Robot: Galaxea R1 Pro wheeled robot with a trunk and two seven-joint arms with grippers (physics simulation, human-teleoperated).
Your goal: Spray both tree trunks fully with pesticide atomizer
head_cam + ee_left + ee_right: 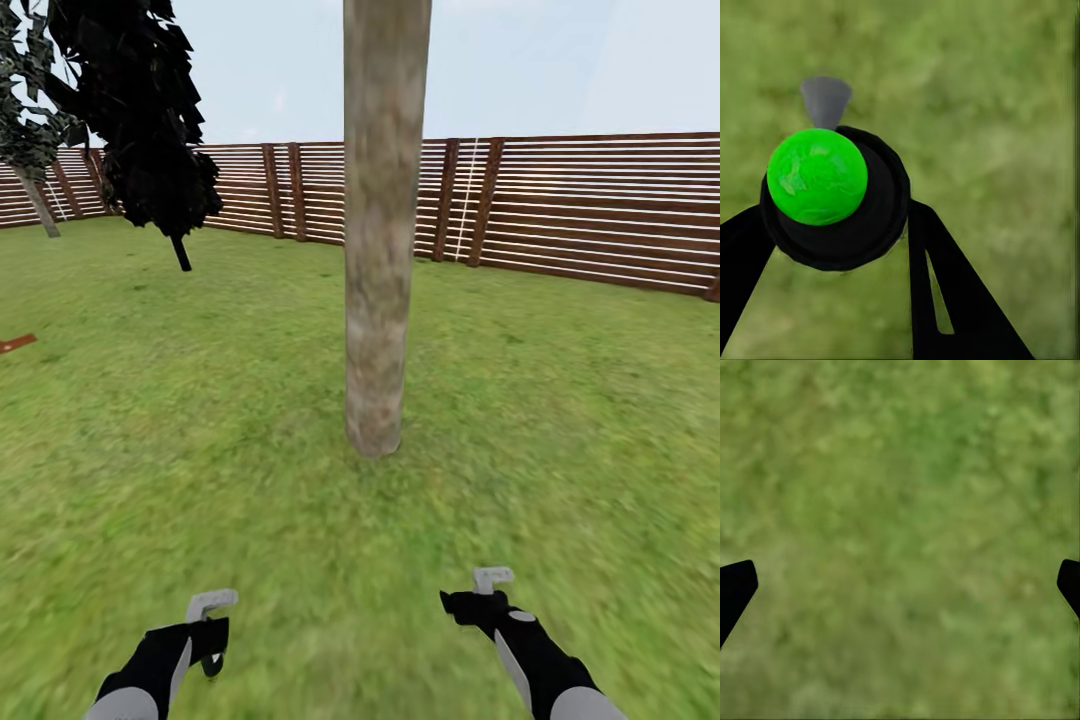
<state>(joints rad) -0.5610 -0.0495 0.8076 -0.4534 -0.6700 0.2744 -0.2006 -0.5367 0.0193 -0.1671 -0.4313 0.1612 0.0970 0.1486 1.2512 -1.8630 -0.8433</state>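
Lawn [200,450]: wide green grass, bounded at the far side by a brown slatted fence [600,215].
Tree trunk [380,250]: thick, mottled grey-brown, upright, centred ahead of both arms.
Second tree [140,110]: dark ragged foliage, far left.
Left gripper [205,635]: low left, fingers [952,292] clamped on the pesticide atomizer [832,199]; dark body with green spot, grey trigger head, held above grass.
Right gripper [490,600]: low right, fingertips [735,589] spread wide, nothing between them.
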